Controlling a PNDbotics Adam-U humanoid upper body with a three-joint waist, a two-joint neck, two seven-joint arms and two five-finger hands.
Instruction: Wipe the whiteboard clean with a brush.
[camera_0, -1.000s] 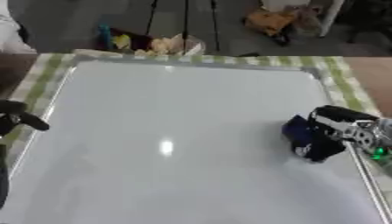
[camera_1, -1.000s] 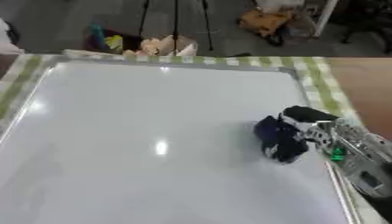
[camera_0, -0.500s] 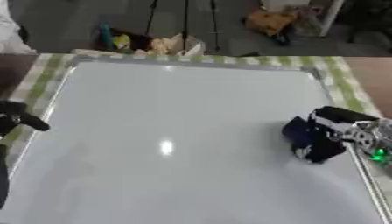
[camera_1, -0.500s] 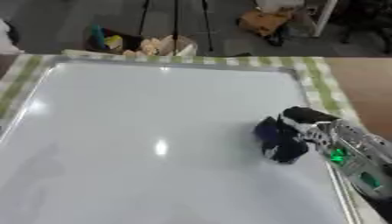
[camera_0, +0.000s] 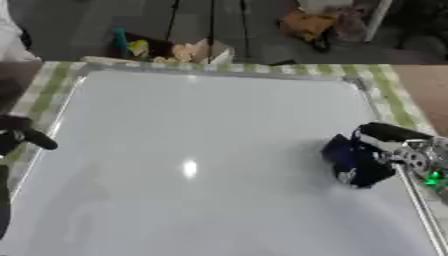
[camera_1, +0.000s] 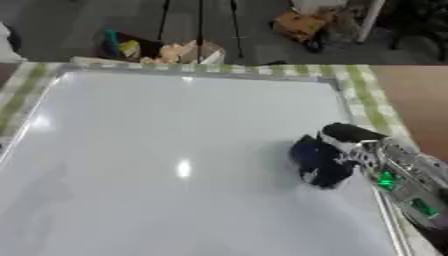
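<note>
White and glossy, the whiteboard (camera_0: 192, 150) fills most of the view, lying flat on a green-and-white checked cloth (camera_0: 395, 97) that shows along its far and side edges. No marks show on the board — only a bright spot of reflected light near its middle. Beyond the far edge lies a dark floor with a small heap of yellowish and pale clutter (camera_0: 175, 50), thin dark stand legs and an orange-brown object (camera_0: 311, 25).

Near the board's right edge the right hand (camera_1: 346, 150) has its fingers curled round a dark blue brush (camera_1: 317, 161), which is pressed against the white surface. A green light glows on the wrist just behind it. At the left edge of the left eye view the left hand (camera_0: 22, 137) shows just off the board's left rim; whether it is curled or relaxed cannot be told.

Against the pictures of a second ago, brush and right hand sit at the same place by the right rim — nothing on the board has changed.
</note>
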